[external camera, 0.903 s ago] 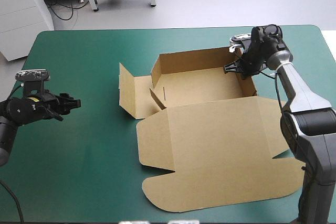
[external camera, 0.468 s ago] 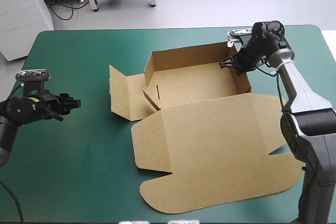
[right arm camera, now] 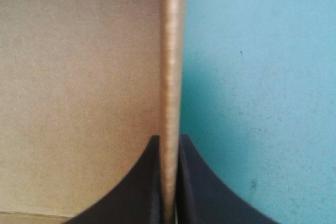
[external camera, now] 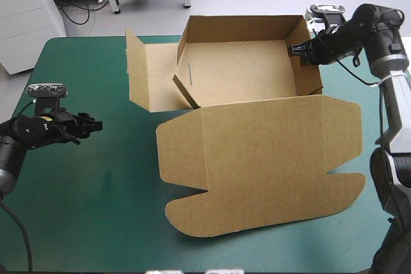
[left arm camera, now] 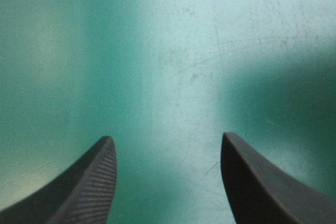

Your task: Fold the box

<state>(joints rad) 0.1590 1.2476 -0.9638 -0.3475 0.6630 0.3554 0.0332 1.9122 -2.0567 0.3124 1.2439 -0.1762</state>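
Right gripper [external camera: 295,49] is pinching the right-hand wall of the box [external camera: 257,152], its black fingers [right arm camera: 142,192] all but closed with the brown board between them. Compared with earlier, its arm is reaching higher, and the tray beside it is tipping up off the teal-green cover [external camera: 96,197], with the lid hanging below. Left gripper [external camera: 96,124] is hovering over bare cover, well apart from the box, spread wide and holding nothing.

High view over the whole table [external camera: 96,190]; left wrist close on bare teal-green cover [left arm camera: 173,51] near its left edge, right wrist closer on the box [right arm camera: 170,77] wall.
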